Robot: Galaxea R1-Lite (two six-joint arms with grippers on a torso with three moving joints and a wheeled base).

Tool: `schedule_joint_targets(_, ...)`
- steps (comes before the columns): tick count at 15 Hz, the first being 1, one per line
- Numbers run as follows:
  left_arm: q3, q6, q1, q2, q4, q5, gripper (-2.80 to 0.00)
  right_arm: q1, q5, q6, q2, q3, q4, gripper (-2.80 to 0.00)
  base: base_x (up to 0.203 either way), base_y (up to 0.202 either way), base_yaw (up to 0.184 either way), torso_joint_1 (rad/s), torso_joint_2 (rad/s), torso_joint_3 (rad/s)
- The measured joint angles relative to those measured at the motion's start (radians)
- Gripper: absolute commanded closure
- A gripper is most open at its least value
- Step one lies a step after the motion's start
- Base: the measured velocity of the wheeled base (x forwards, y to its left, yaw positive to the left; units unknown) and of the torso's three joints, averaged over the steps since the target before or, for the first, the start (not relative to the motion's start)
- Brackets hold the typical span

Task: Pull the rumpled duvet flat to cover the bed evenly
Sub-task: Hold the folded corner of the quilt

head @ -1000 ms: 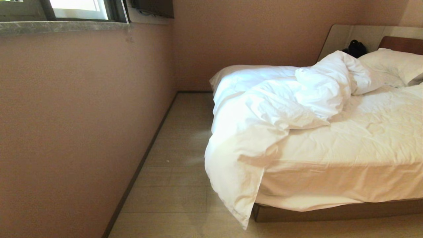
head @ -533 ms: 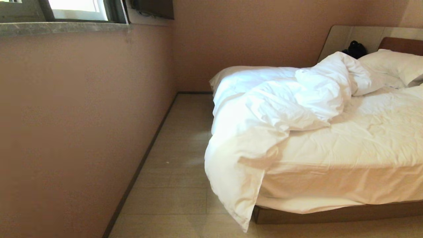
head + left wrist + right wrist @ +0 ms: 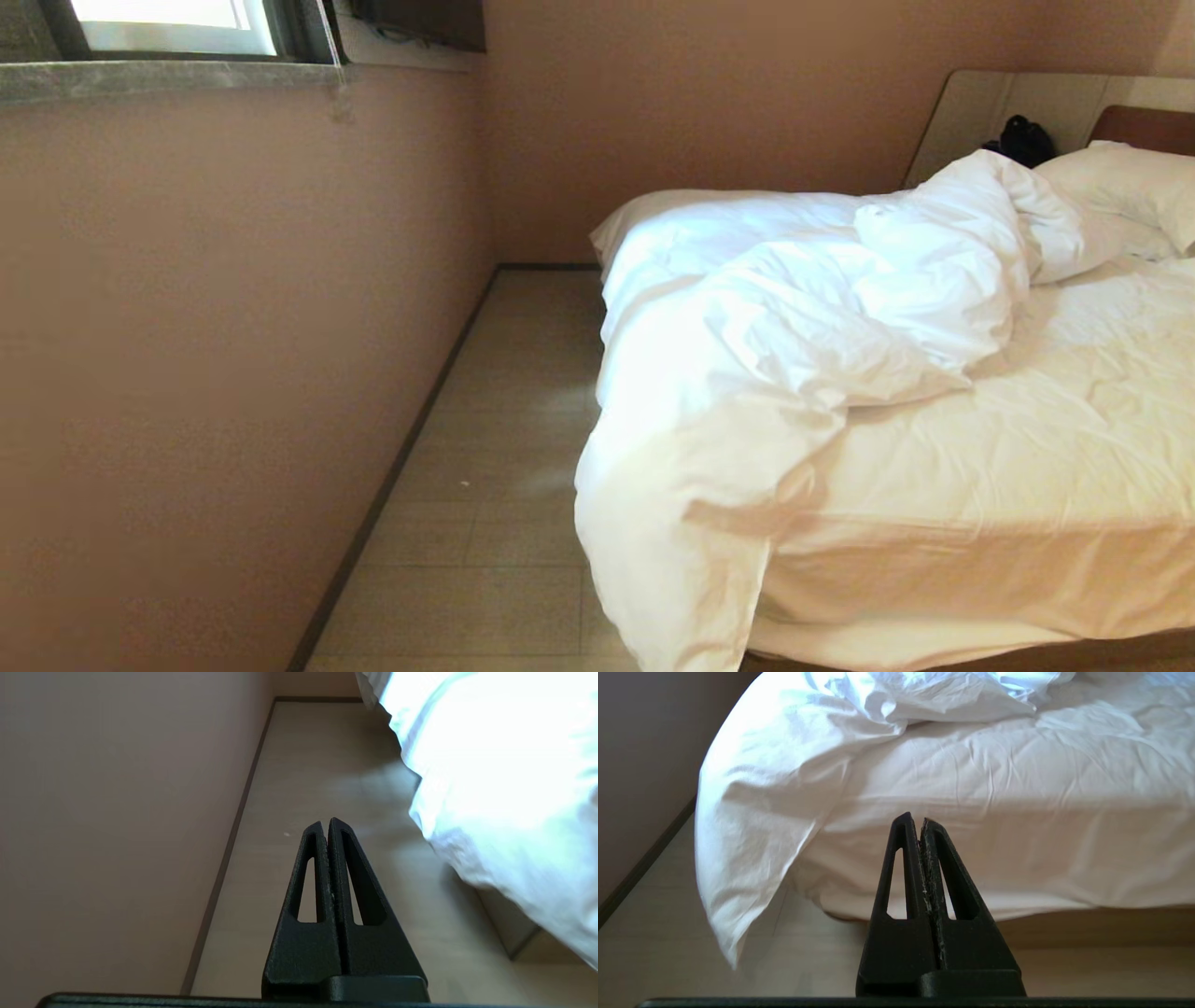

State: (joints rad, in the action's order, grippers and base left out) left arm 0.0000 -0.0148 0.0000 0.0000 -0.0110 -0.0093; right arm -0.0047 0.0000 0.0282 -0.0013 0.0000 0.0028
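Duvet [image 3: 752, 812] bunched bedside — right gripper [image 3: 920, 820] closed, apart

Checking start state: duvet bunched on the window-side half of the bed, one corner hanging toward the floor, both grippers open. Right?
Not quite: the left gripper and right gripper are shut, per the wrist views. The duvet on the bed is as stated.

I can read no text, label, brand or number anywhere here. The small dark object [image 3: 1025, 140] against the headboard [image 3: 1153, 126] may carry a mark, but it is too small to tell.
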Motion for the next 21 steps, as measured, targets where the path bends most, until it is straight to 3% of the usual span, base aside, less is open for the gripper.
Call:
schedule_joint_targets(4, 0.000, 0.003, 0.000, 0.000, 0.001, 0.000, 0.00, 0.000, 0.000, -0.001, 0.000, 0.000, 0.001, 0.00, 0.178, 0.000, 0.001, 0.007, 0.00, 0.003)
schedule_joint_targets(13, 0.000, 0.012, 0.000, 0.000, 0.003, 0.000, 0.00, 0.000, 0.000, -0.001, 0.000, 0.000, 0.001, 0.00, 0.001, -0.005, 0.001, 0.000, 0.00, 0.001)
schedule_joint_targets(21, 0.000, 0.023, 0.000, 0.000, 0.004, 0.000, 0.00, 0.001, 0.000, -0.001, 0.000, 0.000, 0.000, 0.00, 0.001, -0.180, 0.001, 0.001, 0.00, 0.002)
